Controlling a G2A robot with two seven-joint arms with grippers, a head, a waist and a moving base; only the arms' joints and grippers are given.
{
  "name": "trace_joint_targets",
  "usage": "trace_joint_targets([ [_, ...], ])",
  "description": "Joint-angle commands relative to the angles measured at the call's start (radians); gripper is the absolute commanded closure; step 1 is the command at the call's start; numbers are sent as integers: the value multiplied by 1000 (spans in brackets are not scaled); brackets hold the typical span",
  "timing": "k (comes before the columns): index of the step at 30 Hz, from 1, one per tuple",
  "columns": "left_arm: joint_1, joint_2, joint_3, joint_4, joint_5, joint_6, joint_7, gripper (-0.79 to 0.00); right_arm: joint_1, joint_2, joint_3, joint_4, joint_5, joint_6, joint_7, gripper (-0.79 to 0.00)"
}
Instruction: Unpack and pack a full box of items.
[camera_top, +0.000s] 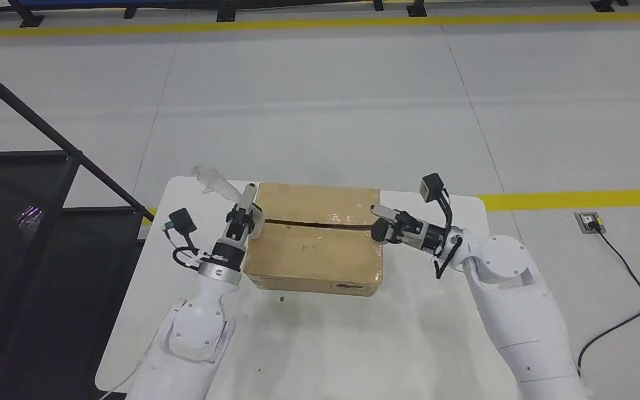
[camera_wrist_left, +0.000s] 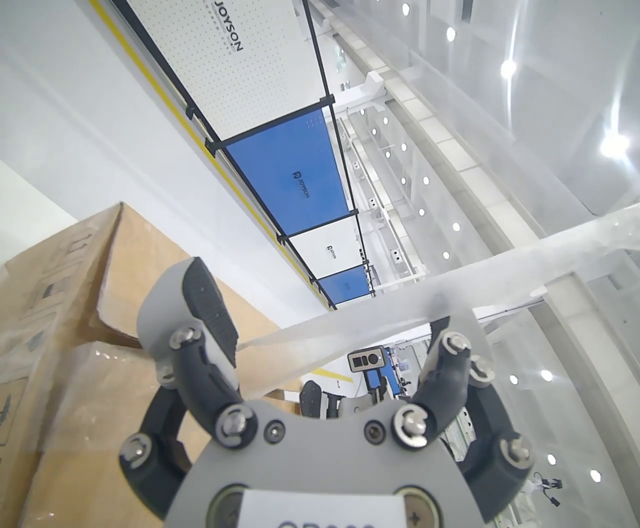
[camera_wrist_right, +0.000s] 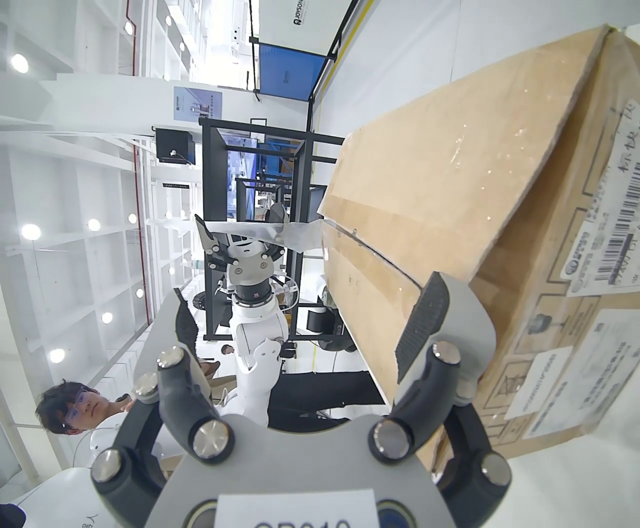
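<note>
— Box (camera_top: 315, 240), centre of figure: where does it lie, and what flanks it?

— On the white table (camera_top: 400, 330), top flaps (camera_top: 320, 203) down, long axis across the robot's front. Nearest the robot, the arms come in from either side: the left gripper (camera_top: 247, 214) at the box's left end, the right gripper (camera_top: 381, 225) at its right end, both about level with the top edge.

— State of the fingers?

— Both pairs are spread. The right gripper grasps nothing. One pad (camera_wrist_right: 422, 320) sits just beside the upper corner of the box's end wall, probably to brace the box against a pull from the other end. The left gripper's fingers are likewise apart, yet a strip of clear tape (camera_wrist_left: 500, 270) lies across their tips, apparently clinging by its adhesive rather than being pinched.

— And beyond the grippers?

— The seam (camera_top: 310, 222) between the flaps shows as a dark line along the lid. The tape joins it at the left end, and its free end rises past the box's far left corner. Judged stage: unsealing; flaps not yet lifted, contents hidden.
</note>
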Motion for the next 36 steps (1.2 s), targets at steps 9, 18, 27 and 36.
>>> trace_joint_targets([
  [9,-28,-12,38,15,45,30,-18,-785,-36,19,31,-20,19,-6,5,-785],
  [18,-49,-24,72,33,72,50,-32,-785,-47,30,36,-28,29,-6,3,-785],
  [27,-59,-36,104,37,99,56,-40,-785,-50,39,34,-26,42,-12,4,-785],
  [36,-71,-47,127,58,116,59,-52,-785,-61,50,48,-25,70,-49,0,-785],
])
